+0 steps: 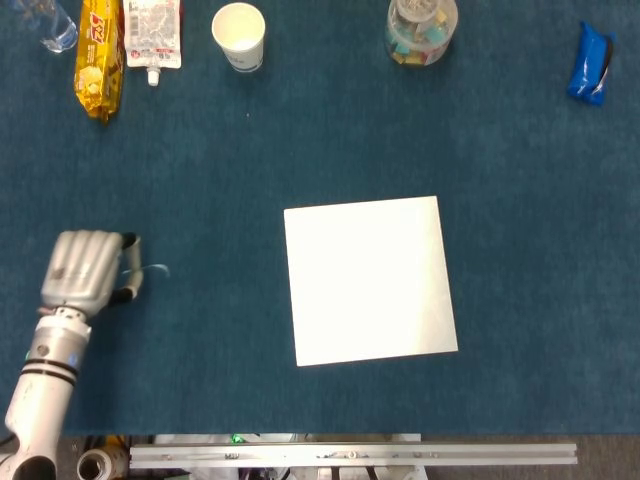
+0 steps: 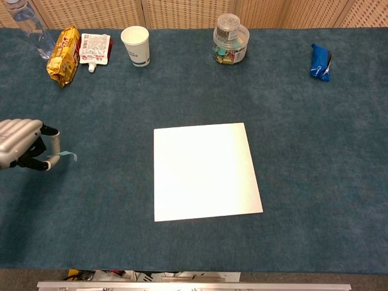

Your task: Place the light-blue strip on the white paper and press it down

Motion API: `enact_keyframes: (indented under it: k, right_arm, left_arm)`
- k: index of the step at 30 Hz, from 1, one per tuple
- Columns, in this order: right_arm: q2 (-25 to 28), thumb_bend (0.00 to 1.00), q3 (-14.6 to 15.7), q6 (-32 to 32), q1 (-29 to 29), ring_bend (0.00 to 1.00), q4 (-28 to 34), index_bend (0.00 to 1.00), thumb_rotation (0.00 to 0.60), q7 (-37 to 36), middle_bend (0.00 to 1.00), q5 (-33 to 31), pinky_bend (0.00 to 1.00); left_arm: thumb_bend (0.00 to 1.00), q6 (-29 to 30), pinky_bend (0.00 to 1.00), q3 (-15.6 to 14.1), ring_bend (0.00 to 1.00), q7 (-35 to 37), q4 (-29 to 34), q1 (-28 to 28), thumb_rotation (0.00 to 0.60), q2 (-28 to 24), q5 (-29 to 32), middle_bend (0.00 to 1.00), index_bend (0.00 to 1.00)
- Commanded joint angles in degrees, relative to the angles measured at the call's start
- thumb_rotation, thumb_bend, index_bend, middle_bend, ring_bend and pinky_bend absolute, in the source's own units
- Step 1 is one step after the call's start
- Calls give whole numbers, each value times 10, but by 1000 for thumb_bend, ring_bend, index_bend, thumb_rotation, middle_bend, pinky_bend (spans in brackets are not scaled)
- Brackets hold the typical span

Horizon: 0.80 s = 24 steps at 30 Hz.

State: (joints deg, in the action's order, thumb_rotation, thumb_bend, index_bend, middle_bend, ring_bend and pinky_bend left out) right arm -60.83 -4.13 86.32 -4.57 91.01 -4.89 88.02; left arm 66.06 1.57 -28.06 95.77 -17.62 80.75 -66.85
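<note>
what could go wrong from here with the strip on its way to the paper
1. The left hand pinches the light-blue strip by one end only, so the free end may curl or fold before it lies flat.
2. The strip is thin and looks lightly held; it might slip out over the blue cloth, well short of the white paper.
3. The paper lies loose on the cloth, so pressing down could slide or crease it.

A table covered in blue carpet (image 2: 121,230) is carrying white paper (image 2: 205,170) mid-table; a water bottle (image 2: 27,24), yellow snack bag (image 2: 63,54), white pouch (image 2: 95,49), paper cup (image 2: 136,45), clear jar (image 2: 230,39) and blue packet (image 2: 320,62) are lying along its far edge.
</note>
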Motion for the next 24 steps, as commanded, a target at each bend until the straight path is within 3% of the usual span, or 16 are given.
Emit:
enact_keyframes:
  k: [1,10,17,24]
  right_arm:
    - [-1,228,0,-1,-1,378,-1,265,600,0,414,0,477]
    - [-7,228,-1,-12,-7,378,-5,265,600,-2,414,-3,477]
    - [-10,228,0,-16,-8,378,-6,265,600,-2,414,-7,477]
    - [-8,228,1,-16,-7,378,-6,265,600,-4,414,-9,477]
  left_arm:
    - [369,-23,1000,10,1000,-38,42,-31,552,-24,-7,1000,567]
    - [368,-61,1000,20,1000,-186,109,-111,552,-22,20,1000,567]
    - [368,-57,1000,20,1000,-320,115,-169,545,32,75,1000,567]
    - [368,-43,1000,18,1000,-407,102,-218,542,95,138,1000,567]
